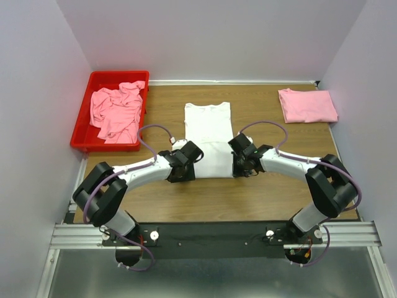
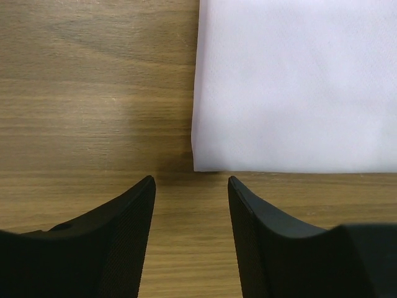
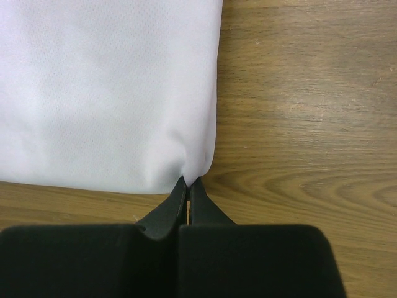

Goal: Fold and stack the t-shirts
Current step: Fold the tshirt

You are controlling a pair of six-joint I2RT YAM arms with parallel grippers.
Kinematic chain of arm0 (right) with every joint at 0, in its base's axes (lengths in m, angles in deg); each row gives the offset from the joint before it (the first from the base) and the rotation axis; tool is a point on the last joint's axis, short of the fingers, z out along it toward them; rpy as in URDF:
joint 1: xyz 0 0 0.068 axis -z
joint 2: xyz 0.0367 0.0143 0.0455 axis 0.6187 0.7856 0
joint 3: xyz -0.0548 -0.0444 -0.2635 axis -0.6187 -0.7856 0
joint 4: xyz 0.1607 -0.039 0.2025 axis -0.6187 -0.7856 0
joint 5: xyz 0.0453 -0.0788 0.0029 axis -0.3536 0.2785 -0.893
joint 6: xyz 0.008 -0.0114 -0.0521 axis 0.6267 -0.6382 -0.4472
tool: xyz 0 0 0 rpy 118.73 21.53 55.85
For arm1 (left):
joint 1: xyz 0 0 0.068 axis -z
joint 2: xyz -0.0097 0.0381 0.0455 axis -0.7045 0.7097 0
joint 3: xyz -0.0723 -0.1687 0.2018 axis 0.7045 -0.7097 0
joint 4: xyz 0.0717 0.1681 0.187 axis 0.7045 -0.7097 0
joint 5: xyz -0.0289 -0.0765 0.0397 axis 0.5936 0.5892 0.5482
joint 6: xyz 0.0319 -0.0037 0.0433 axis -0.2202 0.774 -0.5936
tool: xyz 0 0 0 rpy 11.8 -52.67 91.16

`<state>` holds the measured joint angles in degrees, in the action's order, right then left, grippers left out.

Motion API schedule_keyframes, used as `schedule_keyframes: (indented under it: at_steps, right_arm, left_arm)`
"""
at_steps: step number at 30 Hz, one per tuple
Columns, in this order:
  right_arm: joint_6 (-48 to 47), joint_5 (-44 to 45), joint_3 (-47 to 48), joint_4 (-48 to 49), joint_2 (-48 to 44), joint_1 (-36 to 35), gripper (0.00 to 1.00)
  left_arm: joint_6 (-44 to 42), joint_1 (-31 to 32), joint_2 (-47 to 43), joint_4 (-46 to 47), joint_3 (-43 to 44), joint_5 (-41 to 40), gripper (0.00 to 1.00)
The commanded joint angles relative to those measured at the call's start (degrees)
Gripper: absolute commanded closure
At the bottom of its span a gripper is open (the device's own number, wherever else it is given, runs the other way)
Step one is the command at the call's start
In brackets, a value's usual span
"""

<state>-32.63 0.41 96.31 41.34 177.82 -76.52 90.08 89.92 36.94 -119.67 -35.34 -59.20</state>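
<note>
A white t-shirt (image 1: 208,133) lies flat at the table's middle, folded into a long narrow strip with its collar at the far end. My right gripper (image 3: 190,180) is shut on the near right corner of the white t-shirt (image 3: 105,93), and the cloth puckers at the fingertips. My left gripper (image 2: 191,180) stands open just short of the shirt's near left corner (image 2: 298,81), with only bare wood between its fingers. In the top view the left gripper (image 1: 184,174) and right gripper (image 1: 237,171) flank the shirt's near hem. A folded pink t-shirt (image 1: 307,105) lies at the far right.
A red plastic bin (image 1: 84,133) stands at the far left with crumpled pink t-shirts (image 1: 118,112) inside. Walls close in the table on the left, back and right. The wooden table (image 1: 260,198) shows bare between the shirts and the arms' bases.
</note>
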Motion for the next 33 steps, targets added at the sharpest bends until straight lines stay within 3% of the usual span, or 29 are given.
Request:
schedule_keyframes:
  at_steps: [1,26,31,33]
  right_arm:
    - [-2.67,4.66,-4.41,-5.02,2.67,-0.37,0.99]
    - [-3.82,2.73,-7.22,-2.56,1.44,-0.37,0.99]
    - [-4.08,2.29,-7.22,-2.56,1.44,-0.45,0.99]
    - [-4.08,2.29,-7.22,-2.47,1.44,-0.37,0.99]
  left_arm:
    - [4.1,0.32,0.82,-0.7,1.5,-2.81,0.43]
    - [4.9,0.23,8.11,0.27,2.91,-2.99,0.55]
    - [4.2,0.32,9.17,0.18,3.08,-1.85,0.68]
    - [4.11,0.32,9.35,0.27,2.91,-1.58,0.79]
